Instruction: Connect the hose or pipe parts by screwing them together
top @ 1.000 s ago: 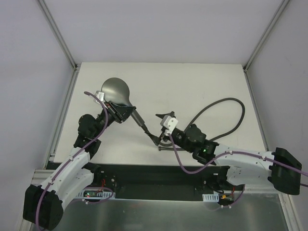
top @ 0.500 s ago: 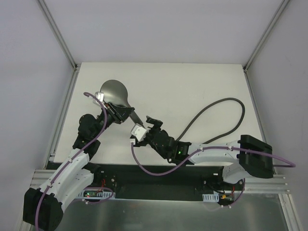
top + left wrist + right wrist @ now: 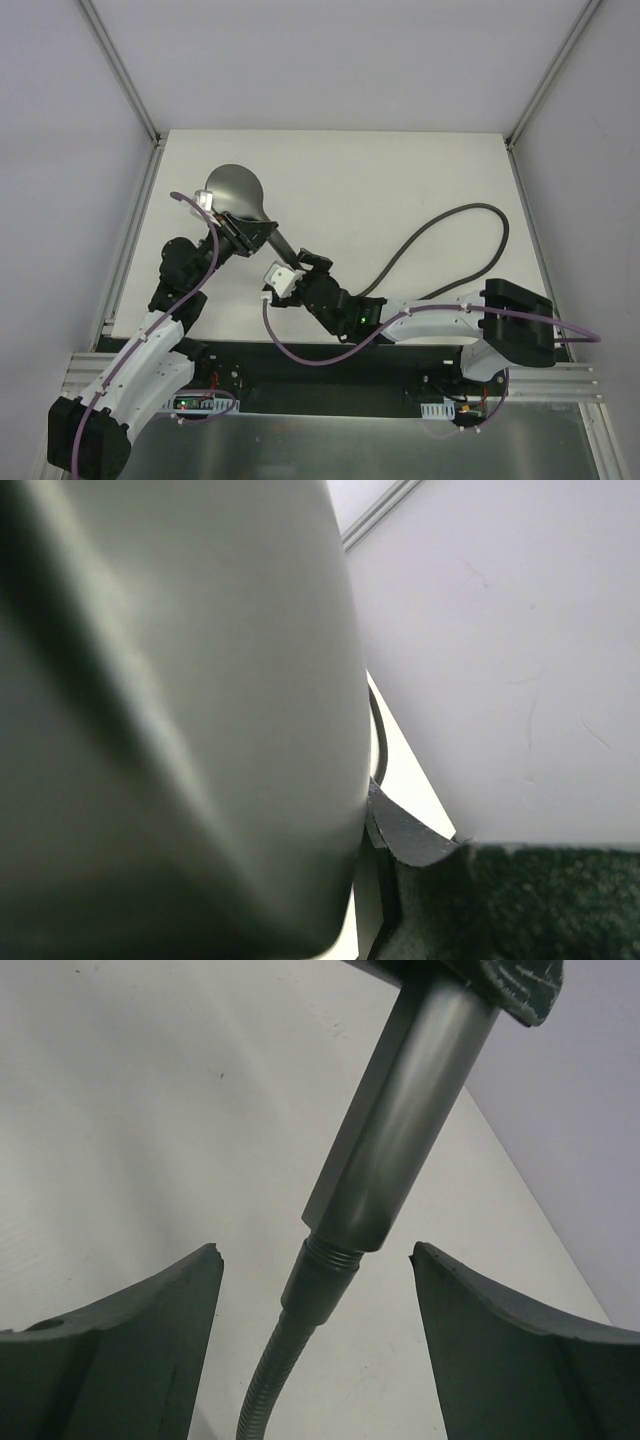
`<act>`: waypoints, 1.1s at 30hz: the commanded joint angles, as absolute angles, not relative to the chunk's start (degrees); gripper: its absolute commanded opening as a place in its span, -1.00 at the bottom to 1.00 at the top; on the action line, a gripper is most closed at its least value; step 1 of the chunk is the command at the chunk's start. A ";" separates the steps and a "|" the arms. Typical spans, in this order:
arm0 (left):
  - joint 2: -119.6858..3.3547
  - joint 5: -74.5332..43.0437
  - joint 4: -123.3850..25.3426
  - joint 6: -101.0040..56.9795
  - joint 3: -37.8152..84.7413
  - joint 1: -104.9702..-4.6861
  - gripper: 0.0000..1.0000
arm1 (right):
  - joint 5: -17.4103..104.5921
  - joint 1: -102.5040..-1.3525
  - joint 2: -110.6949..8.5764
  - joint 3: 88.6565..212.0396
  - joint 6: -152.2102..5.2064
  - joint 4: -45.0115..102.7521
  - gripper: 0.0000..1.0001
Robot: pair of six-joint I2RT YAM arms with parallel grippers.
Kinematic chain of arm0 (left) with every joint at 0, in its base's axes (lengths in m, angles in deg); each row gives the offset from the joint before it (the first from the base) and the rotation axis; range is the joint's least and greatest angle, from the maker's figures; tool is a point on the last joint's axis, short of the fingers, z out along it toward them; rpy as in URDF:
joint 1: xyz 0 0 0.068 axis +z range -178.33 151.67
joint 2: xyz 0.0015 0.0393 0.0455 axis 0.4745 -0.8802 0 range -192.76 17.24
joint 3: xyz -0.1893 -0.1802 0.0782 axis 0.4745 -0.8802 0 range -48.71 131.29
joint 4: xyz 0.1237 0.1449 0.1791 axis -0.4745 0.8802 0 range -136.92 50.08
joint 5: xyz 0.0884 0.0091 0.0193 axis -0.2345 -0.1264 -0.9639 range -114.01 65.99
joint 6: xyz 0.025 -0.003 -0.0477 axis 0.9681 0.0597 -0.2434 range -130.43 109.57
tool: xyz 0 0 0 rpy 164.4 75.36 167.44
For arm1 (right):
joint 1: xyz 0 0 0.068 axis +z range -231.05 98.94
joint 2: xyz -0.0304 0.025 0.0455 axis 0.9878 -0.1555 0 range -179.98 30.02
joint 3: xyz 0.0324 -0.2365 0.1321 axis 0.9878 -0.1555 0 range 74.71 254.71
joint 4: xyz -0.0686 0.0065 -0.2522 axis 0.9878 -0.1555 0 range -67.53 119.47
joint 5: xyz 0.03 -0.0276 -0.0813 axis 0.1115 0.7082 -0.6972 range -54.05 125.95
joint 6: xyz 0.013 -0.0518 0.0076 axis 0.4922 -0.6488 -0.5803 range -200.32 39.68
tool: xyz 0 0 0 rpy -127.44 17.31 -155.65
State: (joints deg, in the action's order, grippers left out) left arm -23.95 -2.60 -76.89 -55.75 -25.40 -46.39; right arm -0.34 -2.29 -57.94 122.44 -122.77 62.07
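The grey shower head [image 3: 235, 190] is held off the table by its handle [image 3: 281, 246], with my left gripper [image 3: 248, 232] shut on it. In the left wrist view the shower head [image 3: 180, 730] fills the frame against one dark finger [image 3: 410, 832]. The dark hose [image 3: 470, 212] loops across the right of the table. Its end fitting [image 3: 322, 1278] sits at the bottom of the handle [image 3: 410, 1110], with a few threads showing at the joint. My right gripper [image 3: 315, 1249] is open, its fingers on either side of that joint without touching it; it is seen from above as right gripper [image 3: 300, 266].
The white table [image 3: 400, 170] has metal rails [image 3: 135, 230] along its left and right edges and white walls behind. Purple cables run along both arms. The black mounting bar [image 3: 330, 365] lies along the near edge.
My right arm has swung left and forward from the table's middle to the lower end of the handle, its jaws now straddling the joint. The shower head has shifted slightly left.
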 commanded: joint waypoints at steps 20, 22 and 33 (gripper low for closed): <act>-20.90 4.28 -96.56 -60.26 -28.40 -46.79 -1.00 | 18.24 -9.24 -47.25 115.60 -113.46 70.51 -0.99; -21.95 5.78 -99.55 -60.53 -28.67 -46.79 -1.00 | 24.23 -12.30 -45.31 113.84 -111.26 70.86 -0.99; -34.52 18.96 -126.95 -61.59 -29.20 -46.79 -1.00 | 55.36 -24.62 -37.57 109.26 -100.45 73.22 -0.99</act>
